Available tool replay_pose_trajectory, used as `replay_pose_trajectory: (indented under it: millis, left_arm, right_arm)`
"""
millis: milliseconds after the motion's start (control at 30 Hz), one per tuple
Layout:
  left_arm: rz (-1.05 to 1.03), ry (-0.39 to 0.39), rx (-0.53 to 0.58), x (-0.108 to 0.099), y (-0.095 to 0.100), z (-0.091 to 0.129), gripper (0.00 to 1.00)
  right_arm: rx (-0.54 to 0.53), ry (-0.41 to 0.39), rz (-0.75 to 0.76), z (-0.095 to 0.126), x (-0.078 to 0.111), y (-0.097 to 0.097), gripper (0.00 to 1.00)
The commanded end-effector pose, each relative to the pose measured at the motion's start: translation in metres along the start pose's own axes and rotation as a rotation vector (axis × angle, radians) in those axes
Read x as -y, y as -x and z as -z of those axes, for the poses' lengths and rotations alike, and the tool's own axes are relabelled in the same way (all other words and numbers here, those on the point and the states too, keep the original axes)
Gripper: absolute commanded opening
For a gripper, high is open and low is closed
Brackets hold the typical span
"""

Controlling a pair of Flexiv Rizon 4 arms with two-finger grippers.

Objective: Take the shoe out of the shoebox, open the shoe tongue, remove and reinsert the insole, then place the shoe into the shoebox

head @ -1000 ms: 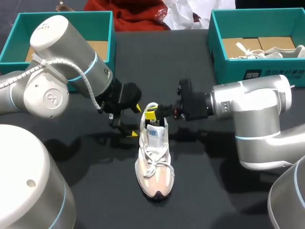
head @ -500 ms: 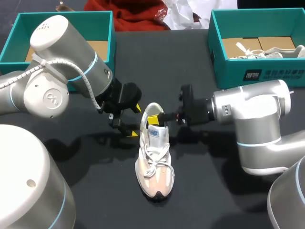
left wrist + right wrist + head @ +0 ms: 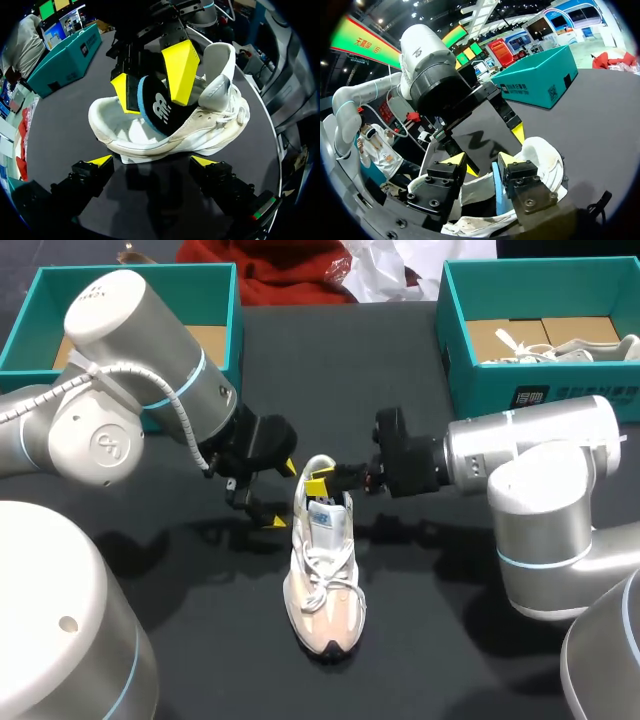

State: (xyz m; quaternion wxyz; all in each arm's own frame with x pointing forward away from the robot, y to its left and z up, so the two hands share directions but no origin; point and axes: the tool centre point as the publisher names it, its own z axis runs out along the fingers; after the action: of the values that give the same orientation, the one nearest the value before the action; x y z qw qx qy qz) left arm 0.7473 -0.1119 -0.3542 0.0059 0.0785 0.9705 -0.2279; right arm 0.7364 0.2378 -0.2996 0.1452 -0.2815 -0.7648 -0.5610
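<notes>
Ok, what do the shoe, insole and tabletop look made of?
The shoe: likely synthetic leather and mesh, matte off-white, creased and scuffed. The insole: probably foam, black fabric face, blue edge. The tabletop: matte black, maybe cloth or rubber.

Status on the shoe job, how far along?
Done: shoe out, standing on the table. In hand: right gripper has its jaws shut on the insole at the shoe's opening; leaving or re-entering, can't tell. Idle: left gripper, open beside the heel. Remaining: seat the insole, put the shoe in a shoebox.
</notes>
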Motion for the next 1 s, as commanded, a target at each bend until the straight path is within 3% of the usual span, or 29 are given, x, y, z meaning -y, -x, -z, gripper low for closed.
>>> replay_pose_trajectory:
  millis: [33,433,733,1000]
  left_arm:
    - [-0.013,0.009,0.001,-0.003,-0.004,0.009,1.00]
    - [-0.057,-0.014,-0.028,-0.016,-0.005,0.033,1.00]
    - [-0.105,0.016,-0.050,-0.031,0.000,0.056,1.00]
    - [-0.175,0.058,-0.075,-0.045,0.010,0.081,1.00]
  right_arm:
    - [0.030,-0.051,0.000,0.012,-0.008,-0.006,0.44]
    - [0.118,-0.085,-0.026,0.043,-0.009,0.006,0.43]
    - [0.223,-0.133,-0.078,0.074,-0.007,0.012,0.42]
    - [0.334,-0.221,-0.144,0.096,-0.011,0.018,0.29]
